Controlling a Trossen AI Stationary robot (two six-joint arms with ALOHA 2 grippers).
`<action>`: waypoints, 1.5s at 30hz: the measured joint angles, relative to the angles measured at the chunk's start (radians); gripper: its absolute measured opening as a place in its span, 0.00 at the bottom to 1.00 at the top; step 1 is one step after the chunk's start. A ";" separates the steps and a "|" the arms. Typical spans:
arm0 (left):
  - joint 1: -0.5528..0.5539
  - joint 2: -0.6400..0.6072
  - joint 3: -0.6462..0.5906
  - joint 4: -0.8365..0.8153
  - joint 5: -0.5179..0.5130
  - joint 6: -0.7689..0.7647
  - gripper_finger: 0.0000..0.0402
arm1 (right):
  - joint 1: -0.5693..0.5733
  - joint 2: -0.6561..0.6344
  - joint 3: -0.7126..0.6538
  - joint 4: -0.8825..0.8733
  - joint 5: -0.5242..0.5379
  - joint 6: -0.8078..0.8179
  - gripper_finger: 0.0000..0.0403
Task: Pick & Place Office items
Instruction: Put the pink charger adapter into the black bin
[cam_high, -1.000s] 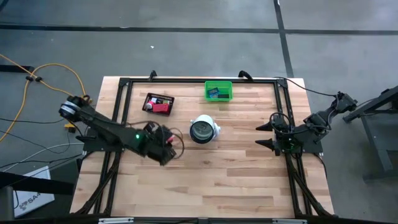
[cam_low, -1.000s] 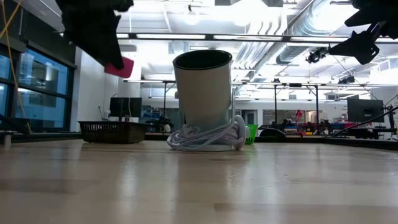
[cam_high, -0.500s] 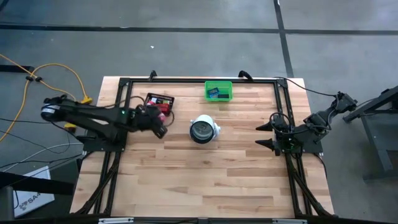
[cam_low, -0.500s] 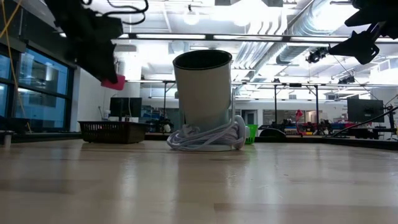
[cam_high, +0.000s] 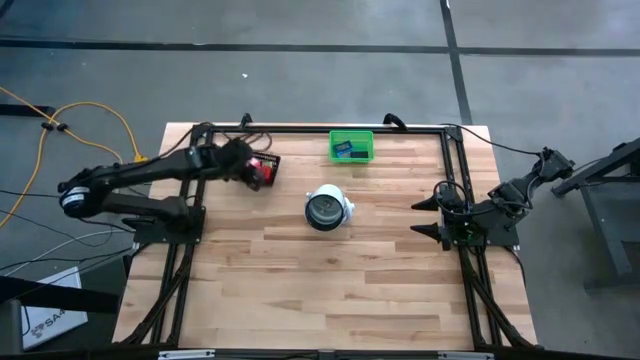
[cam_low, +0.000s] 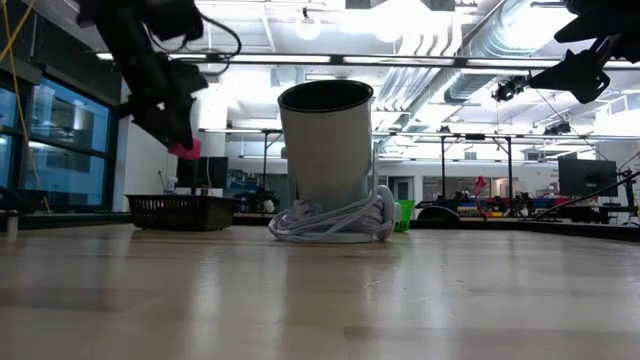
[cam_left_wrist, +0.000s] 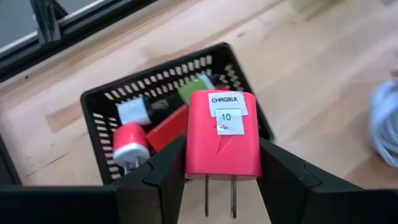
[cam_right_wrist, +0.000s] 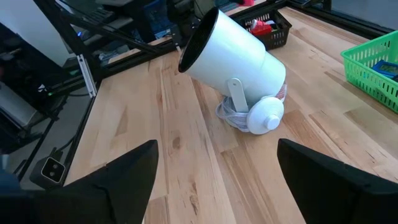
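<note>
We see the left gripper (cam_left_wrist: 222, 163) clamped on a red charger block (cam_left_wrist: 222, 134), a smooth plastic cuboid with rounded edges, a small white label on its face and two thin metal prongs pointing out between the fingers. It hangs above the black mesh tray (cam_left_wrist: 98, 102), a rectangular basket with slotted walls that sits on the pale wooden table (cam_high: 350, 270) near the far left corner.

Inside the tray lie a small red cylinder with a white end (cam_left_wrist: 130, 144), a flat red piece, a white-and-dark piece (cam_left_wrist: 134, 111) and a green one (cam_left_wrist: 194, 88); the held block and the fingers cover part of the tray, so we cannot make out all it contains. From above, the arm hides most of the tray and only a red patch (cam_high: 264, 169) shows.

In the low view the block appears as a small pink-red shape (cam_low: 184, 148) under the dark gripper, above the tray's woven wall (cam_low: 180, 211).

At mid-table stands a white cylindrical lamp-like object (cam_high: 327, 207) with a dark opening, a white cord coiled at its base (cam_low: 335, 222). The green bin (cam_high: 351, 146), a latticed plastic box, holds what seem to be blue and dark flat pieces (cam_high: 349, 151), too small to tell apart.

The right gripper (cam_high: 426, 218) waits at the right edge of the table, its fingers spread wide and empty.
</note>
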 joint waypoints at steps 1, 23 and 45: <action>0.032 0.009 0.000 0.010 0.018 0.015 0.41 | 0.000 0.000 0.000 0.000 0.000 0.000 0.79; 0.375 0.325 0.000 0.229 0.296 0.200 0.41 | 0.000 0.000 0.000 0.000 0.000 0.000 0.79; 0.335 0.333 -0.167 0.495 0.244 0.102 0.41 | 0.000 0.000 0.000 0.000 0.000 0.000 0.79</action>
